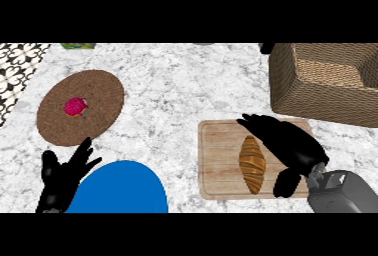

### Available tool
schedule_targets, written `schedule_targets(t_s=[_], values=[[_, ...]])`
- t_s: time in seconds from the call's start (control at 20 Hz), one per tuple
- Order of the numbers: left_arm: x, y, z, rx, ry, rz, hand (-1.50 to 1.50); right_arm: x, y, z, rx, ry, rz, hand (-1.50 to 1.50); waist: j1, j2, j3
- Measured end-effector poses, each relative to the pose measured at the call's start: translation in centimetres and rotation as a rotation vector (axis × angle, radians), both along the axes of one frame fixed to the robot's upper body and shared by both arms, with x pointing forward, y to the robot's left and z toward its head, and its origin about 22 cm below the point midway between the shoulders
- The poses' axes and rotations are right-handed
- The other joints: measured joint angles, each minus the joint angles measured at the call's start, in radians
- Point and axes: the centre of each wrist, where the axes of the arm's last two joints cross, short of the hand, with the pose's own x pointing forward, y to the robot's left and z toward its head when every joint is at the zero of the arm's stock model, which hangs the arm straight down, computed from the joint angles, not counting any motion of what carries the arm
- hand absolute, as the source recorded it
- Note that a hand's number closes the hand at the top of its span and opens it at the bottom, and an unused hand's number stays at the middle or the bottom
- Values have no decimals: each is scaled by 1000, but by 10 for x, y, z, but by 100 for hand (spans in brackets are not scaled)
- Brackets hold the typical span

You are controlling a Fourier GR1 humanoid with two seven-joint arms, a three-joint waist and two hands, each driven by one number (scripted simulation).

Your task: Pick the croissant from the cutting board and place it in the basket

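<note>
The basket (295,97) stands just beyond the right hand (291,145), and the cutting board (220,160) lies beneath that hand. A blue plate (122,190) sits just right of the left hand (63,175), which rests open at the lower left edge. The right hand is spread, fingers straight, grasping nothing, with the croissant (252,164) on the board just to its left.

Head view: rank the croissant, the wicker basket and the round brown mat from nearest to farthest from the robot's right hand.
Measured from the right hand:
1. Croissant, on the cutting board, just beside the hand on its left.
2. Wicker basket, at the upper right, just beyond the board.
3. Round brown mat, across the counter at the upper left.
</note>
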Motion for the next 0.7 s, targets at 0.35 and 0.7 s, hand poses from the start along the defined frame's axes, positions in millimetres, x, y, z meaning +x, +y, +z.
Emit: schedule_targets(t_s=[0.35, 0.7], values=[[-1, -1, -2, 6, -10, 0, 0, 11, 11, -20, -9, 4, 7, -150, 2, 0, 1], [-1, 0, 1, 5, 7, 2, 0, 5, 10, -41, -93, 46, 0, -150, 0, 0, 0]])
